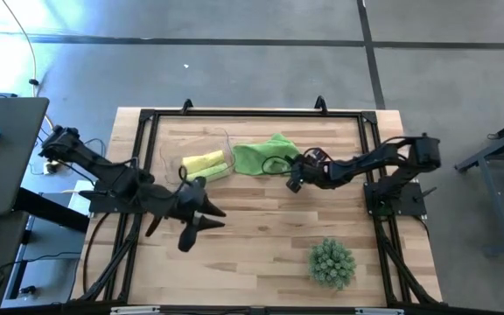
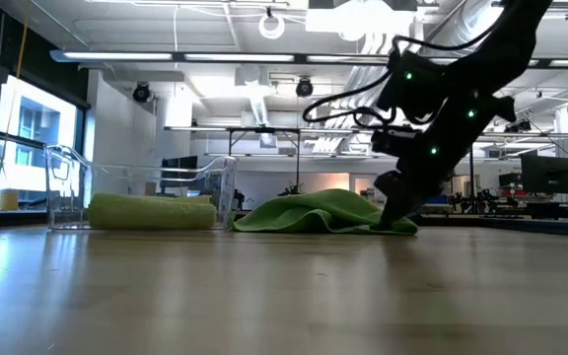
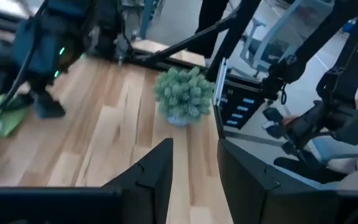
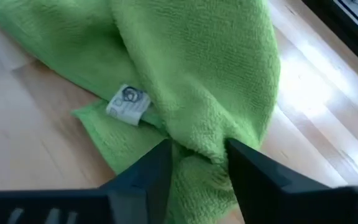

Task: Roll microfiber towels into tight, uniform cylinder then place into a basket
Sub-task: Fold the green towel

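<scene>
Wooden slatted table top (image 1: 261, 236) fills the foreground, black frame round its edge.

Left arm sits centre-left of the high view, left gripper (image 1: 201, 219) over bare wood below the basket, clear of any cloth. Its wrist view shows the two dark fingers (image 3: 151, 177) parted with plain wood in the gap: open, holding nothing.

Right arm reaches in from the right. Right gripper (image 1: 292, 179) is down at the right edge of the loose lime green microfiber towel (image 1: 265, 156), upper centre. Wrist view shows a fold of that cloth (image 4: 191, 81) between its fingertips: closing on the towel. White care label (image 4: 128, 102) shows on the cloth.

Clear plastic rectangular basket (image 1: 201, 150) lies left of the loose towel, almost touching it. In or against it are a rolled lime green towel (image 2: 152, 212) and a rolled yellow towel (image 1: 201, 164); whether they lie fully inside is unclear.

Spiky green ball-shaped plant (image 1: 332, 262) stands lower right, well apart.
</scene>
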Robot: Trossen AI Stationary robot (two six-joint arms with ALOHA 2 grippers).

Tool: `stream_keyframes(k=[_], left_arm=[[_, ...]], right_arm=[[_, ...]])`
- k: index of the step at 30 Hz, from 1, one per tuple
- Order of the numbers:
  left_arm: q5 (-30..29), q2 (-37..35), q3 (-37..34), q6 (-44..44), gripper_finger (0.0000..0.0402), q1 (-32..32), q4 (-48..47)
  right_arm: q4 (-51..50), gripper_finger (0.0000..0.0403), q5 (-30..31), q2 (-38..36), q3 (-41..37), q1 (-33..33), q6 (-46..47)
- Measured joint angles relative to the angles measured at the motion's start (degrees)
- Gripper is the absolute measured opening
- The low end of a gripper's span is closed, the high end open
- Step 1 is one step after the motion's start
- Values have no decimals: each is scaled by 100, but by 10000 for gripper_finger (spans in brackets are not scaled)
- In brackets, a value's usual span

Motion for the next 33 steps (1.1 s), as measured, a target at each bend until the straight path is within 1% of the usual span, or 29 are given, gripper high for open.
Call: stream_keyframes(k=[2, 6, 8, 11, 13, 16, 19, 22, 25, 29, 33], left_arm=[[-106, 62, 0, 150, 113, -128, 130], [-118, 194, 0, 279, 113, -282, 200], [-88, 303, 0, 258, 113, -335, 189], [139, 397, -2, 296, 113, -336, 163], [220, 464, 0, 598, 113, -300, 194], [155, 585, -2, 1119, 113, -225, 170], [-16, 763, 0, 1454, 113, -124, 170], [-156, 1043, 0, 1727, 113, -1, 190], [-502, 1366, -8, 2001, 113, 136, 172], [-926, 1706, -7, 2026, 113, 309, 182], [-1216, 1965, -4, 2025, 113, 446, 393]], right_arm=[[-3, 113, -15, 109, 82, 2, -7], [-101, 27, -268, 146, 189, 2, -61], [-174, 9, -481, 88, 231, 16, -167], [-299, 23, -985, -142, 375, 26, -120], [-416, 23, -1421, -371, 484, 61, -121], [-466, 6, -1966, -790, 644, 217, -121], [-463, 7, -2347, -1221, 768, 451, -79], [-426, 7, -2438, -1634, 891, 719, 26], [-368, 2, -2439, -1969, 1050, 968, 26], [-232, 3, -2458, -2243, 1304, 1234, 23], [-140, 1, -2421, -2315, 1582, 1430, 42]])
